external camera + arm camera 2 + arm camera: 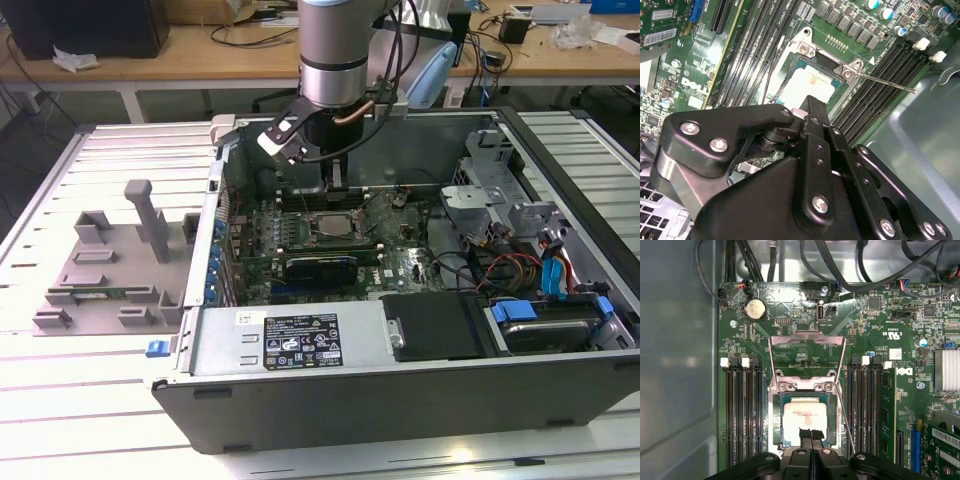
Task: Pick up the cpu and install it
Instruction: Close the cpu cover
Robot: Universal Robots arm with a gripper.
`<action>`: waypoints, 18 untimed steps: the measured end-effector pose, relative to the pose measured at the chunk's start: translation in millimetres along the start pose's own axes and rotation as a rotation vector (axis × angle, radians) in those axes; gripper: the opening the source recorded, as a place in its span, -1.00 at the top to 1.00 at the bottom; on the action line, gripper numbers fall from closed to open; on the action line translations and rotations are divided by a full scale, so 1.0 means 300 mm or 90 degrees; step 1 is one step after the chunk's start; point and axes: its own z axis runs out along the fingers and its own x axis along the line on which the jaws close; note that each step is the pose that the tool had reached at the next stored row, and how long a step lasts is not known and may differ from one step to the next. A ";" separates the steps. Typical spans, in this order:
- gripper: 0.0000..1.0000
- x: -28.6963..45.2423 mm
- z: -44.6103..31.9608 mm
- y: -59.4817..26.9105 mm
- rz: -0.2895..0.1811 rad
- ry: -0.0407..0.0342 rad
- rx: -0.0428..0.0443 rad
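Note:
The cpu (805,417) lies flat in the motherboard socket (776,405), its pale silver top facing up, and also shows as cpu (812,82) and cpu (335,224). The socket's metal load plate (807,347) stands swung open behind it, and the thin wire lever (885,82) sticks out to one side. My gripper (810,434) hovers just over the cpu's near edge with its two black fingers pressed together and nothing between them. In the exterior view the gripper (333,178) hangs inside the open computer case, straight above the socket.
Black memory slots (742,410) flank the socket on both sides. A graphics card (320,268), a drive cage with coloured cables (520,240) and a silver-grey power supply (430,325) crowd the case. A grey fixture tray (110,270) lies at the exterior view's left.

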 end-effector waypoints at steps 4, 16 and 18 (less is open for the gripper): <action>0.79 0.000 0.000 0.000 0.000 0.0000 0.0032; 0.79 0.000 -0.061 0.001 0.000 0.0000 0.0044; 0.79 0.000 -0.079 0.002 0.000 0.0000 0.0044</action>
